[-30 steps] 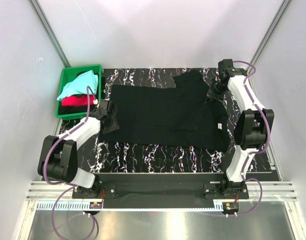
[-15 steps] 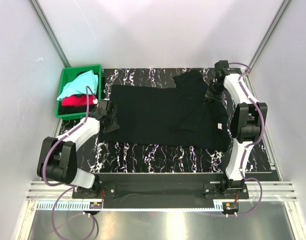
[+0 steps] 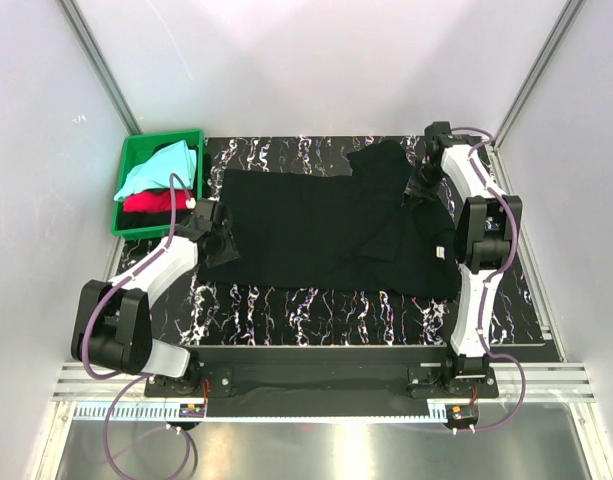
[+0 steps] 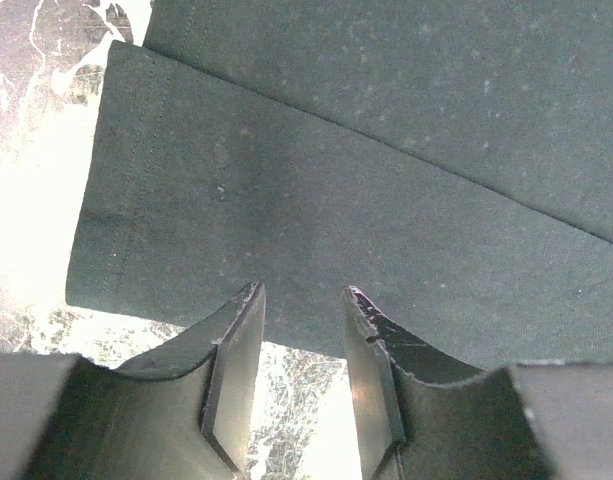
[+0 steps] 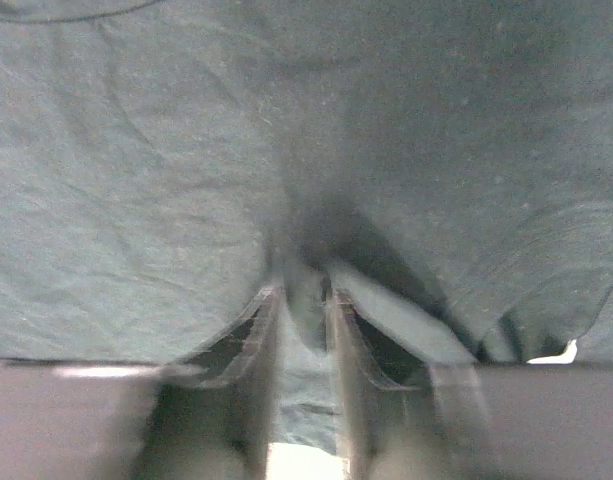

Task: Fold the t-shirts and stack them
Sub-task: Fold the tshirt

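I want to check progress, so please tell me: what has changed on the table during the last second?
The right arm's elbow swung inward, and the right gripper, now opening on the black tee, shifted slightly left, dragging that fold of cloth along. The left gripper hardly moved; the aqua shirt and red shirt in the crate stayed put.

Overhead view; wrist close-ups sharing black t-shirt [image 3: 326,225]

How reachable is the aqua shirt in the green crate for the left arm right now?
Probably yes. The aqua shirt tops the open green crate just beyond the left end effector, nothing between them. Its open fingers only sit at the black t-shirt's bottom hem.
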